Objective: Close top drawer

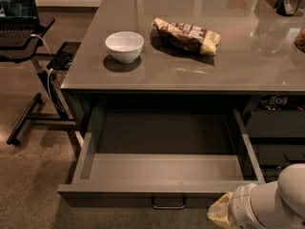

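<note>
The top drawer [119,194] is a wide, shallow dark grey drawer pulled far out from under the grey tabletop [190,75]. Its inside looks empty. A small metal bar handle [168,204] sits centred on its front, at the lower edge of the view. My gripper [217,213], a pale tip on the white arm [271,204], is at the bottom right. It is low in front of the drawer front, just right of the handle.
A white bowl [124,46] and a snack bag [187,35] lie on the tabletop. A stand with a laptop [18,13] and hanging cables [52,82] is on the left. Narrower dark drawers [276,128] are to the right of the open drawer.
</note>
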Available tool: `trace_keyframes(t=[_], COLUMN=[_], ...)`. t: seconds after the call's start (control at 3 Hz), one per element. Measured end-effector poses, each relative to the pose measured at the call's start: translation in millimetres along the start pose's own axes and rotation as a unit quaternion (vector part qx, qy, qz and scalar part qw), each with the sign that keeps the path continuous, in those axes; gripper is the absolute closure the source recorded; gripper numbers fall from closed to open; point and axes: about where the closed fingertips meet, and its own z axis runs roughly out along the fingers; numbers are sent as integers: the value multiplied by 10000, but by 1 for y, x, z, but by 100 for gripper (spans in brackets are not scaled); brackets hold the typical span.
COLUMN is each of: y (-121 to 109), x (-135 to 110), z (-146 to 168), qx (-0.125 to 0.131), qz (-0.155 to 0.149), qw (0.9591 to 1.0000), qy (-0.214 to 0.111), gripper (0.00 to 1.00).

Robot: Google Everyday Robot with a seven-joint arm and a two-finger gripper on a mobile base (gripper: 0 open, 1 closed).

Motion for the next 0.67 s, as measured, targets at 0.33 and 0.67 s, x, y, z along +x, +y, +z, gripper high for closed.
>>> trace_keyframes(t=[0.33,0.67], y=[0,-10], x=[0,-11], z=[0,0], qx=[0,159], qz=[0,-185], qw=[10000,9996], qy=[0,-168], gripper=[36,13])
